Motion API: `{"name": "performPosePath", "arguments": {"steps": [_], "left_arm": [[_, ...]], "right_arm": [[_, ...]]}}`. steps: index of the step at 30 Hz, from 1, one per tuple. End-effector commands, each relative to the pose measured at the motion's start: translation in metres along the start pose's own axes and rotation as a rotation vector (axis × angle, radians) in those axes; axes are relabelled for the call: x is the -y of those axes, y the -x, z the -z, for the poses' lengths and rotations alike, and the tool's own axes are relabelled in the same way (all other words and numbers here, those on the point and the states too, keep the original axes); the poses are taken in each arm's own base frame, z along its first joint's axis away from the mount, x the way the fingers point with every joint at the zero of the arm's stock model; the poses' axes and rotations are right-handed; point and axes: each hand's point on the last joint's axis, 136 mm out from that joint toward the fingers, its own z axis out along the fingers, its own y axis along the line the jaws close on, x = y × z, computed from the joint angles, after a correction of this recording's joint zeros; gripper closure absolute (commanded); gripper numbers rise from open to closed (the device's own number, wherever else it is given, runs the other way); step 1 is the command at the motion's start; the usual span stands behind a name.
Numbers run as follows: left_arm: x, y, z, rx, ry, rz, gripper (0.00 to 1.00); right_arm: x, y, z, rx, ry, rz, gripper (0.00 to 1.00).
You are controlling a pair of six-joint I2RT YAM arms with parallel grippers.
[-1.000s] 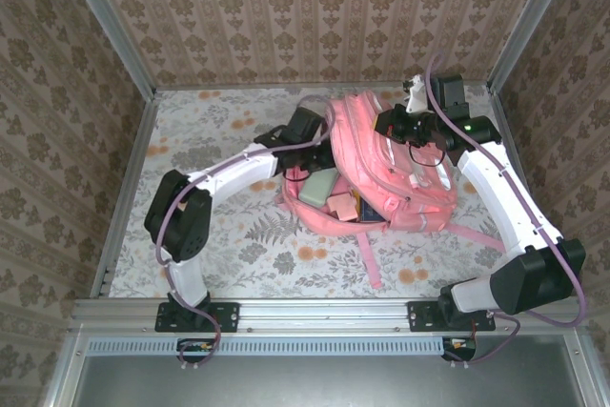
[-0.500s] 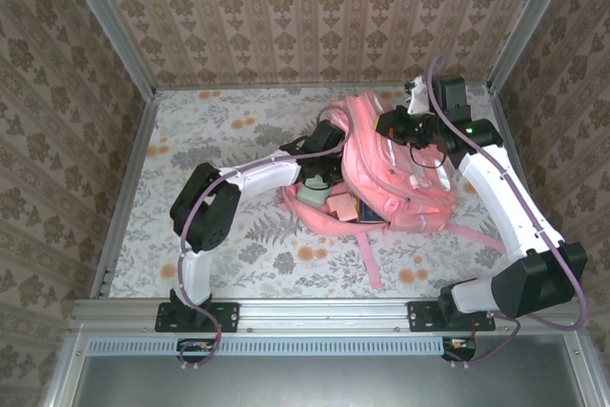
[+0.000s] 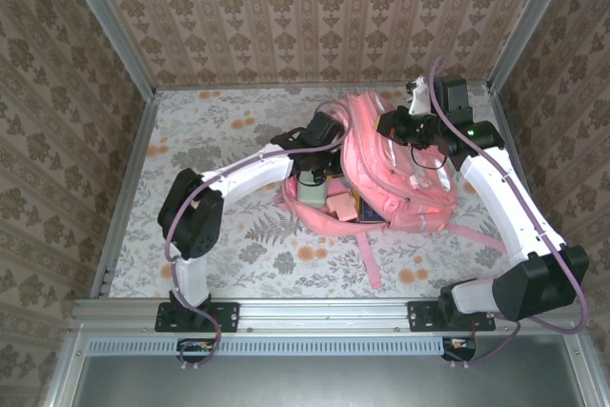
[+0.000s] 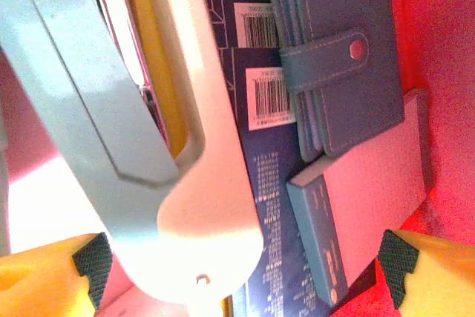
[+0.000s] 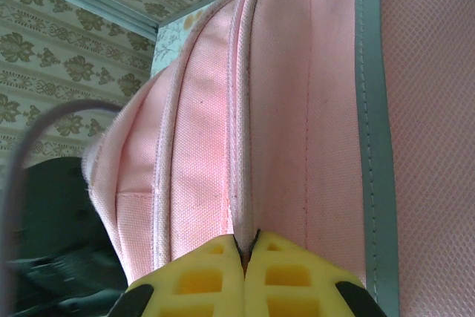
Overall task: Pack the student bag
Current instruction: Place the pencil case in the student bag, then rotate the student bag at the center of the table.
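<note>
Left claw: fingers spread wide, empty, inside the student bag above a blue snap wallet and a navy book.
Right claw: pinched shut on the bag's top seam.
Student bag: lying open just right of the middle of the tabletop.
Tabletop: floral-print covering.
Room: damask wallpaper on three walls, aluminium corner posts.

The student bag is matt woven cloth, the wallet smooth leather
</note>
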Motion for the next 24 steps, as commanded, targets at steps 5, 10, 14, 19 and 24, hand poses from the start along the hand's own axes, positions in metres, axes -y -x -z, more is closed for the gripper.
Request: {"name": "performPosePath", "arguments": {"steps": [5, 10, 14, 19, 24], "left_arm": [[-0.028, 0.016, 0.055, 0.06, 0.131, -0.124, 0.13], [-0.088, 0.036, 0.064, 0.062, 0.296, -0.173, 0.36], [-0.138, 0.047, 0.059, 0.012, 0.454, -0.208, 0.44], [-0.182, 0.046, 0.038, -0.083, 0.52, -0.202, 0.46], [-0.196, 0.044, 0.017, -0.14, 0.517, -0.205, 0.5]], "right_arm": [[-0.049, 0.026, 0.026, 0.121, 0.168, 0.093, 0.98], [-0.047, 0.024, 0.023, 0.113, 0.163, 0.09, 0.98], [-0.043, 0.019, 0.017, 0.092, 0.152, 0.085, 0.98], [-0.038, 0.01, 0.006, 0.06, 0.117, 0.108, 0.98], [-0.037, 0.006, -0.004, 0.039, 0.102, 0.125, 0.98]]}}
